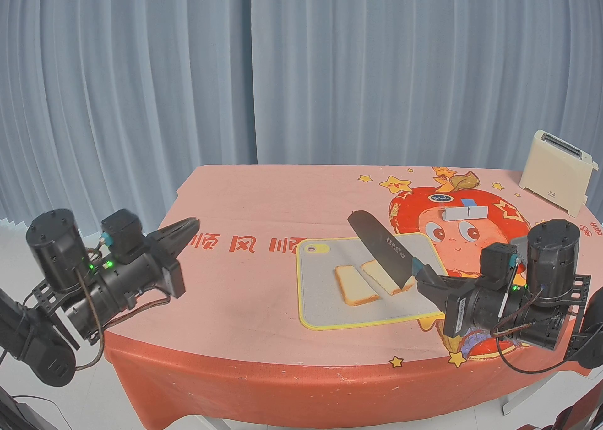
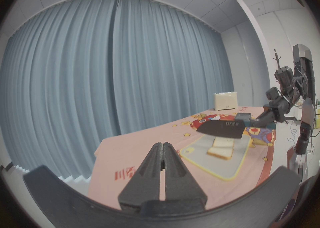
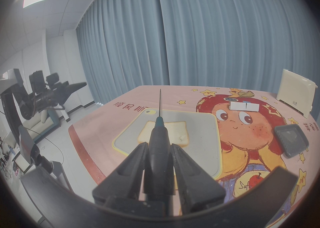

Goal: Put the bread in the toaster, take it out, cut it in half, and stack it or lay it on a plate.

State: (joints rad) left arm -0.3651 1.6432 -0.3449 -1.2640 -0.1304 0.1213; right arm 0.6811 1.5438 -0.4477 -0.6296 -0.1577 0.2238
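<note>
The right gripper (image 1: 428, 278) is clenched around the handle of a black-bladed kitchen knife (image 1: 383, 248), whose blade hangs just above two pale halves of sliced bread (image 1: 355, 285). The halves lie side by side on a grey cutting board with a yellow rim (image 1: 320, 309). A cream toaster (image 1: 558, 172) stands at two o'clock from the board. At nine o'clock, over the left edge of the pink tablecloth (image 1: 251, 299), the left gripper (image 1: 186, 230) is closed on nothing. A dark square plate (image 3: 291, 140) lies apart from the board.

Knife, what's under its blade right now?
Two bread halves lie on the cutting board under the knife that the right gripper holds. The blade hides part of the right-hand half in the head view.
</note>
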